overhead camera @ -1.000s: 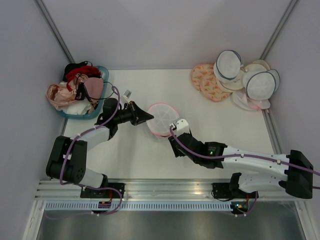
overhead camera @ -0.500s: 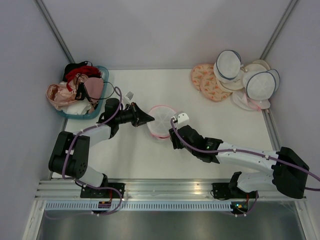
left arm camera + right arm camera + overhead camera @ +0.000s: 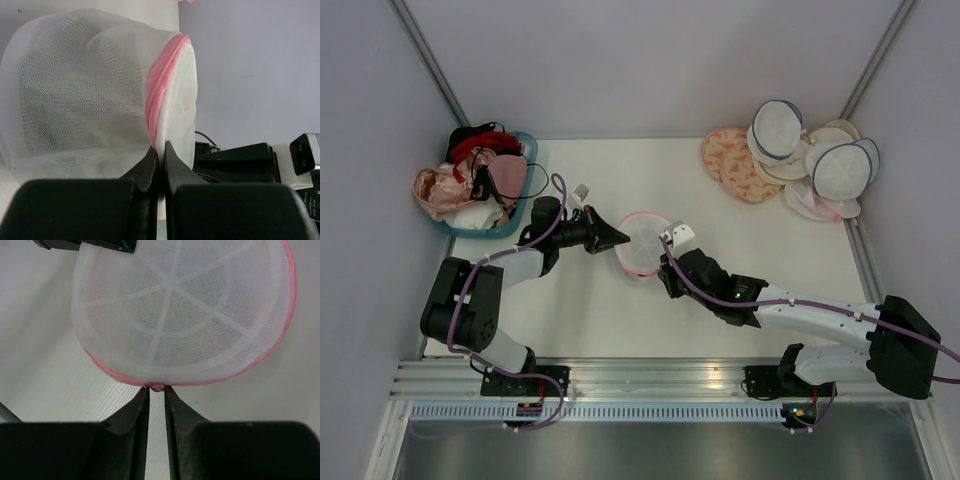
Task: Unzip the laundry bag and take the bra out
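The laundry bag (image 3: pixel 642 243), white mesh with a pink zip rim, is mid-table, tipped up on edge. My left gripper (image 3: pixel 620 238) is shut on its left rim; in the left wrist view the fingertips (image 3: pixel 159 150) pinch the pink zip seam (image 3: pixel 162 75) and white fabric. My right gripper (image 3: pixel 661 264) is at the bag's near rim. In the right wrist view the bag (image 3: pixel 185 310) fills the top, and the jaws stand a narrow gap apart with the pink zip pull (image 3: pixel 157 387) held between their tips. The zip looks closed. The taupe bra does not show.
A teal basket (image 3: pixel 472 233) heaped with pink, red and black bras stands at the back left. Orange-patterned discs (image 3: pixel 730 160) and white round bags with navy rims (image 3: pixel 810 165) are piled at the back right. Grey walls enclose the table.
My right gripper has moved left and forward to the bag's near rim. The bag has tipped up more on edge. My left gripper has kept its pinch.
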Tool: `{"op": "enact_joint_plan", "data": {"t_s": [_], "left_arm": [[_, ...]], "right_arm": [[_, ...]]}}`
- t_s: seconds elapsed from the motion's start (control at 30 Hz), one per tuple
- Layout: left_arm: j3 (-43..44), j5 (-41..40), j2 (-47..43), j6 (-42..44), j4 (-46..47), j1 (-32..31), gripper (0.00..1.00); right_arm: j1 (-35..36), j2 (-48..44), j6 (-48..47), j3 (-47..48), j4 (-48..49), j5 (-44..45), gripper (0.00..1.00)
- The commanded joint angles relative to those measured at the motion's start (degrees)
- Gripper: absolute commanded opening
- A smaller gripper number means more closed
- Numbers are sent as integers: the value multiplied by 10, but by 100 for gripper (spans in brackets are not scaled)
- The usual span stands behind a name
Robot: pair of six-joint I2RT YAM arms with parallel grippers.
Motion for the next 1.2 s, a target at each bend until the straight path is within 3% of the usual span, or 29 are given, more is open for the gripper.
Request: {"op": "enact_joint_plan", "data": {"t_s": [0.0, 0.07, 0.1, 0.47, 0.5, 0.53, 0.57, 0.6, 0.67, 0.9, 1.07, 1.17], "left_arm": [[11, 23, 3, -5, 37, -1, 2], [10, 27, 1, -4, 35, -1, 2], [11, 26, 1, -1, 33, -1, 2], [56, 22, 13, 31, -23, -1, 2], [61, 19, 11, 34, -32, -1, 8], [66, 6, 6, 35, -36, -1, 22], [67, -6, -13, 38, -46, -1, 56], [67, -19, -25, 43, -77, -1, 74], [63, -64, -54, 55, -116, -3, 99], [-52, -164, -269, 10, -218, -20, 100], [-188, -178, -478, -75, -259, -49, 100], [-242, -203, -570, -120, -293, -88, 100]], "right_arm": [[-2, 3, -1, 11, 26, 14, 16], [-2, 10, -1, 15, 24, 21, 2], [-2, 13, 0, 16, 19, 23, 1], [-2, -58, 2, 7, -61, 54, 0], [-2, -63, 1, 8, -76, 58, 0], [-2, -66, 1, 9, -82, 61, 0], [-2, -73, 2, 12, -89, 61, 1], [-2, -76, 2, 12, -94, 60, 0], [-2, -79, 2, 12, -94, 54, 0], [-2, -54, 13, 22, -94, -41, 0], [-2, -27, 19, 31, -85, -219, 1], [0, -24, 28, 22, -67, -268, 0]]}}
